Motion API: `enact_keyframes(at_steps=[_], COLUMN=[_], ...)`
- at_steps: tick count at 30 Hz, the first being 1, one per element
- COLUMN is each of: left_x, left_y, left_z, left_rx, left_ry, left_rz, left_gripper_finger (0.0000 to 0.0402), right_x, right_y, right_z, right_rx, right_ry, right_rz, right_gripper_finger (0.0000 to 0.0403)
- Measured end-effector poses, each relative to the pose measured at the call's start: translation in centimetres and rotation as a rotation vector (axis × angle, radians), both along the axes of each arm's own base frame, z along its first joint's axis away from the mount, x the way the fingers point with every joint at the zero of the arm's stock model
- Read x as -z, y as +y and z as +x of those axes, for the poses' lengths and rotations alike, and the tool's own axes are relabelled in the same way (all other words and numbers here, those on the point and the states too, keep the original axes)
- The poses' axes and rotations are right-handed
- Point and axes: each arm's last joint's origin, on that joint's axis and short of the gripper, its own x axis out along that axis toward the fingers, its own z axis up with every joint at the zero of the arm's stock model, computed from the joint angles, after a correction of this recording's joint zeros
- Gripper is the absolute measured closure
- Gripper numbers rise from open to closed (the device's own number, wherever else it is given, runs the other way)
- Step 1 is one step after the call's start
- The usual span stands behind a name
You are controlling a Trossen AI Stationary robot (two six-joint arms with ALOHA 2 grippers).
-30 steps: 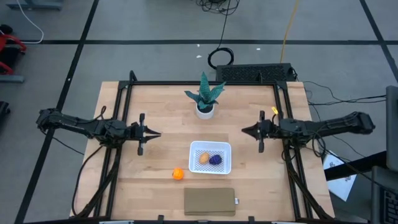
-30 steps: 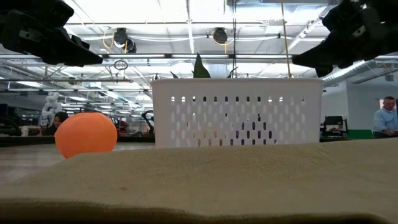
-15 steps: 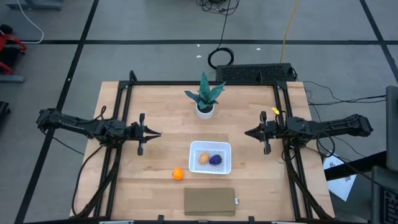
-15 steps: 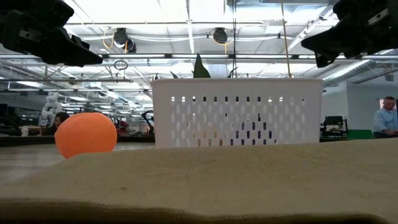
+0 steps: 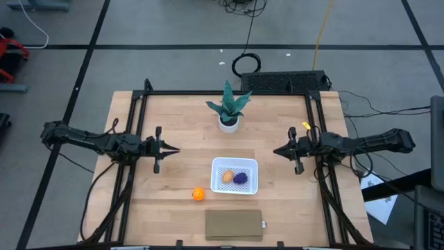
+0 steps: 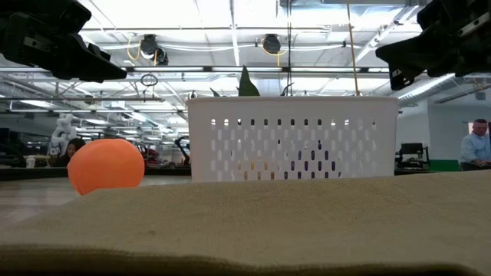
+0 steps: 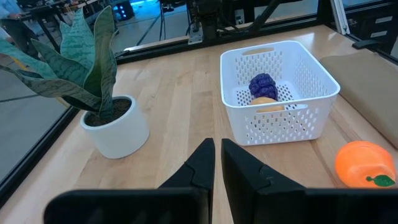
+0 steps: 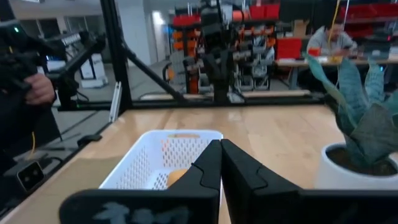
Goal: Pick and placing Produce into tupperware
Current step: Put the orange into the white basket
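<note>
The white tupperware (image 5: 234, 175) sits near the middle of the wooden table (image 5: 180, 125), a little toward the front edge, and it already holds two pieces of produce: the tan-yellow oval (image 5: 227, 176) and the dark purple lump (image 5: 241, 178), side by side on its perforated base. The left wrist view shows the same pair inside the container, the purple piece behind the tan one. The bright orange ball (image 5: 198, 194) lies on the bare wood outside the tupperware, just off its front-left corner and not touching it; in the low view it shows to the left of the container's wall. A flat tan-brown pad (image 5: 234, 225) lies in front of the tupperware by the table's front edge, and a green potted plant (image 5: 229, 111) stands behind it toward the back. The left gripper (image 5: 170, 148) hangs above the table's left part, well apart from the ball, its fingers pressed together and empty. The right gripper (image 5: 277, 151) hangs over the right part, beside the tupperware's far right, its fingers likewise closed on nothing.
</note>
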Motion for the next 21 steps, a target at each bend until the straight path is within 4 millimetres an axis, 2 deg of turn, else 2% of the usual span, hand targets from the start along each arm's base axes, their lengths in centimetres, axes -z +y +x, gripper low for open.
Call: enact_keyframes(at_steps=[21], left_x=[0.09], left_y=[0.0], left_z=[-0.02], left_rx=[-0.002], left_ry=[0.009], left_rz=[-0.005], left_gripper_finger=[0.0369], right_x=[0.0], right_y=[-0.13], right_z=[-0.49], right_rx=[0.033], right_ry=[-0.097], right_rz=[-0.062], right_gripper_finger=[0.0403])
